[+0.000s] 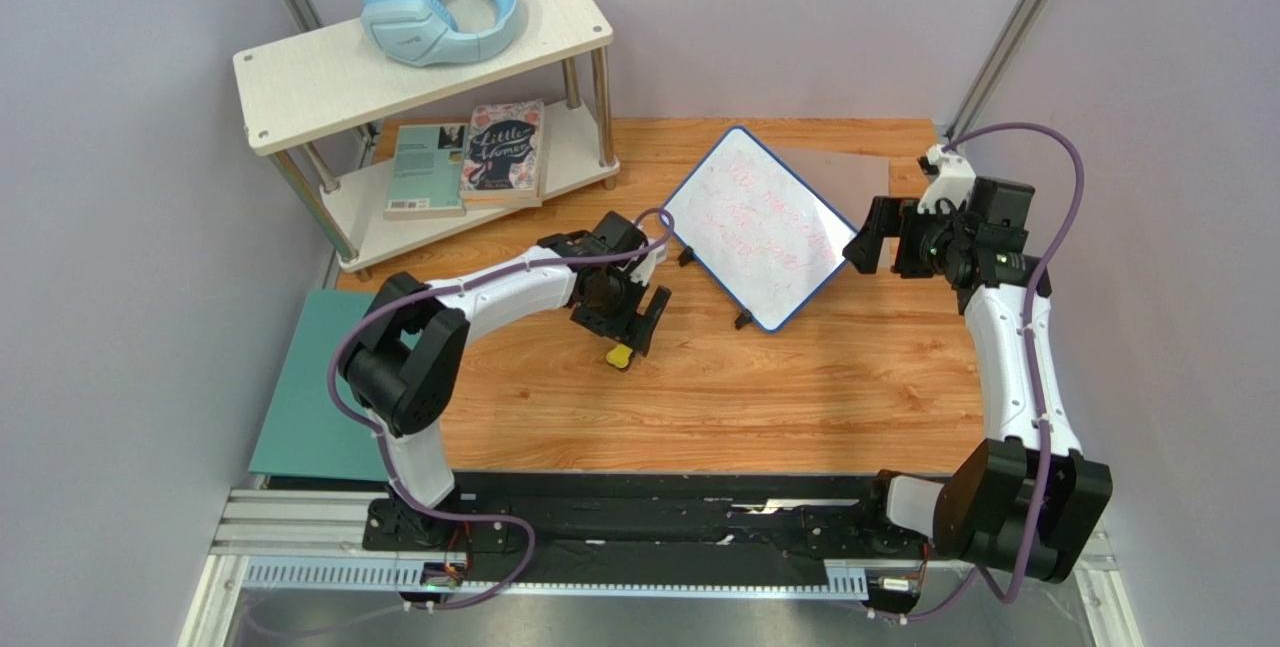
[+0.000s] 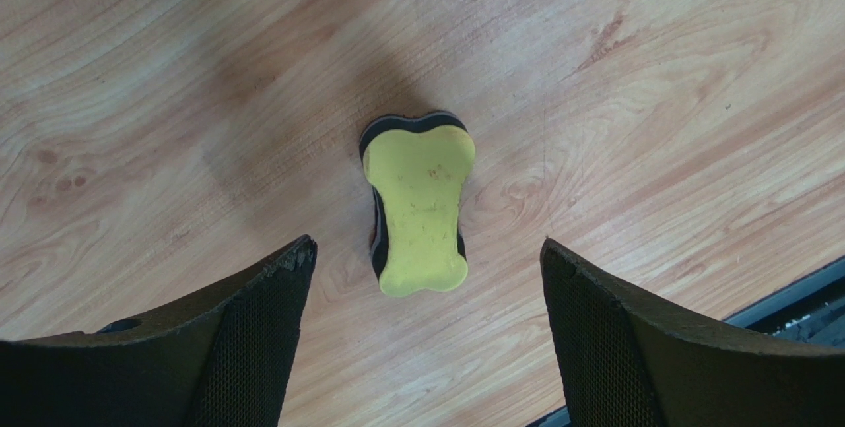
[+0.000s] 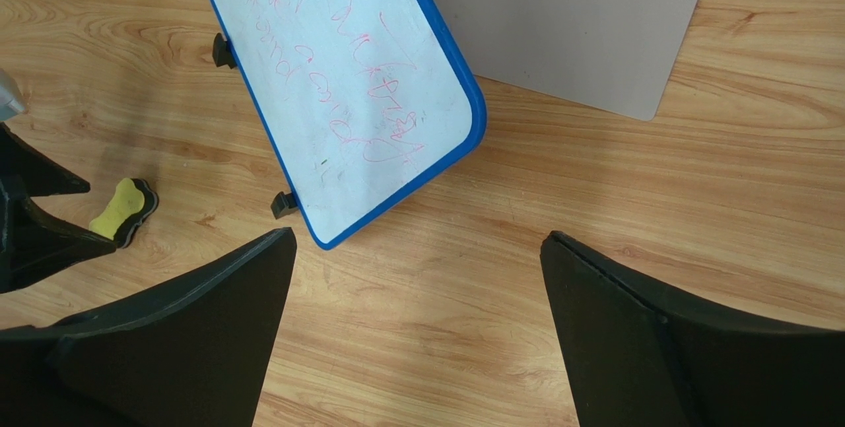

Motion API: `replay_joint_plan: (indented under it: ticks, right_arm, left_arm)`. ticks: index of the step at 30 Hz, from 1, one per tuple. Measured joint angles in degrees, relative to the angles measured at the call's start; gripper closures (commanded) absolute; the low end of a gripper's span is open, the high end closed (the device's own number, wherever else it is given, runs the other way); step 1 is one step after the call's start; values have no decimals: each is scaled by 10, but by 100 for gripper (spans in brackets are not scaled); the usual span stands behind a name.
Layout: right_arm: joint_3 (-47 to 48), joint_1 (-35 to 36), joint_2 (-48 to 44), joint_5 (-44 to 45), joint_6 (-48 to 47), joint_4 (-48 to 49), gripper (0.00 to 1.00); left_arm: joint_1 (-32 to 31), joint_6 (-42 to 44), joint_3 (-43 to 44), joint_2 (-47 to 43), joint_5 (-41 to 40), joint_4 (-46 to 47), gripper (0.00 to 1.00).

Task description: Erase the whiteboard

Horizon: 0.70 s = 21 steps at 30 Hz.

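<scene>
- Your left end effector (image 2: 426, 249) hangs wide over the yellow eraser (image 2: 418, 211), touching nothing; its narrow waist looks like the place to grip.
- Your right end effector (image 3: 412, 241), wide and empty, sits just beside the whiteboard (image 3: 337, 81).
- The whiteboard stands mid-way across the counter (image 1: 812, 392) on small black feet (image 3: 284, 203). It looks light, stiff and slick, likely to slide, so brace its blue frame (image 3: 476, 120).
- Faint pink-red scribbles (image 3: 387, 120) cover its white face.
</scene>
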Motion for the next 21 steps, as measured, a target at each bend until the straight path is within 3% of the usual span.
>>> replay_joint_plan:
  ticks: [16, 21]
  right_arm:
    - [0, -67, 37, -81, 5, 1, 0]
    - [0, -75, 42, -91, 5, 1, 0]
  left_arm:
    - [-4, -4, 49, 66, -31, -3, 34]
    - [-4, -4, 49, 70, -37, -5, 34]
